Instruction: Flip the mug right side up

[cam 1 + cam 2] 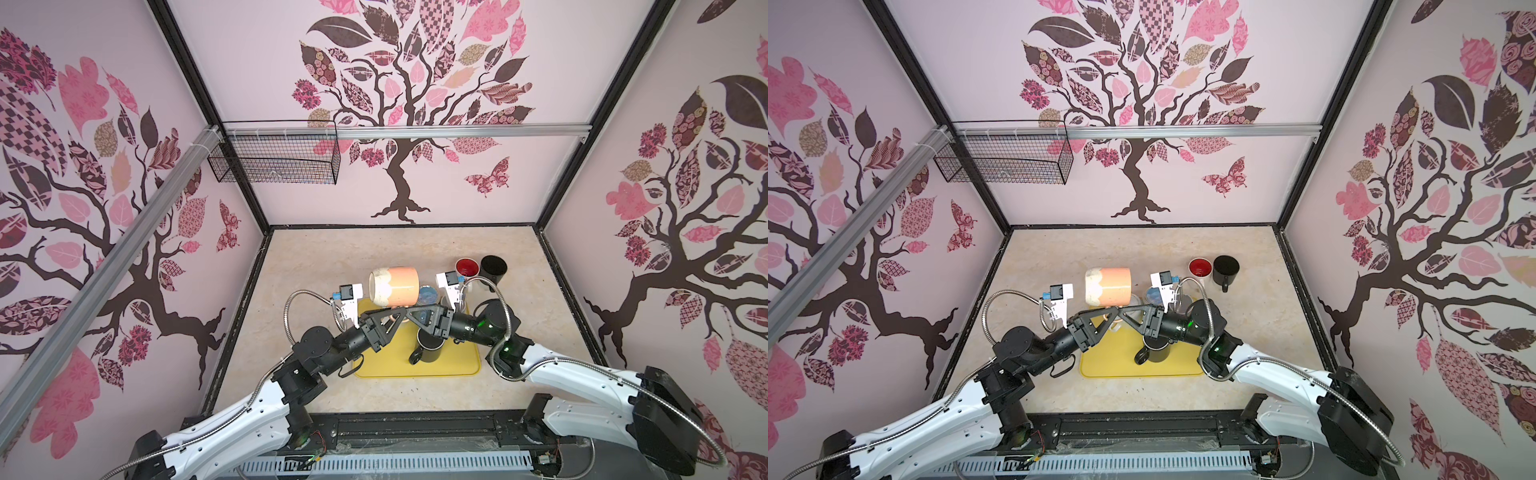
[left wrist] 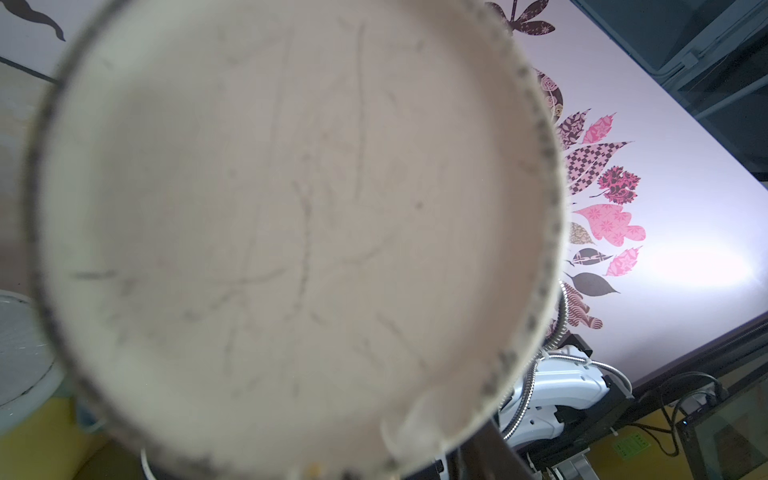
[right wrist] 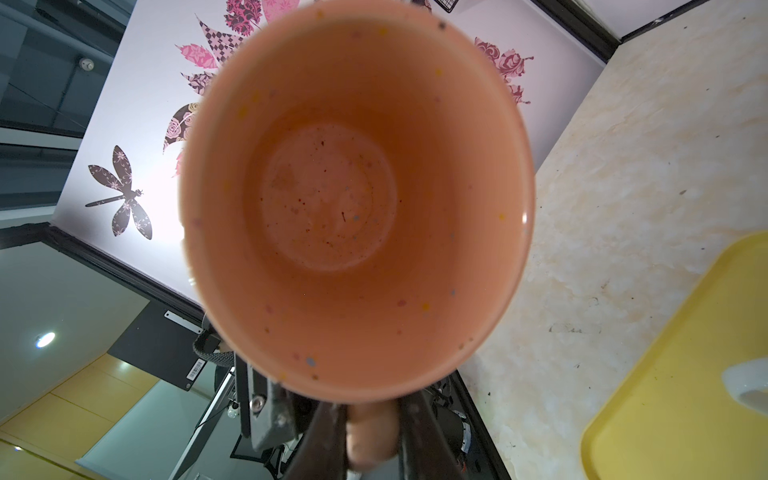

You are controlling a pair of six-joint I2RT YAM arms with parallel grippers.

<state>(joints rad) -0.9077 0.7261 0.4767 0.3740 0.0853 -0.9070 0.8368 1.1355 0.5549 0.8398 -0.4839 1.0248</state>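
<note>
In both top views: holding mug [image 1: 395, 286] aloft over worktop [image 1: 332, 257], long axis level, base leftward, mouth rightward. Left wrist: facing its base; cannot tell whether left fingers [image 2: 486, 453] grip. Right wrist: clenching right fingers [image 3: 419, 440] on handle [image 3: 370, 432].

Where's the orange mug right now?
In both top views the orange mug is near the middle, tipped on its side over the far edge of the yellow tray, left of the red mug.
</note>
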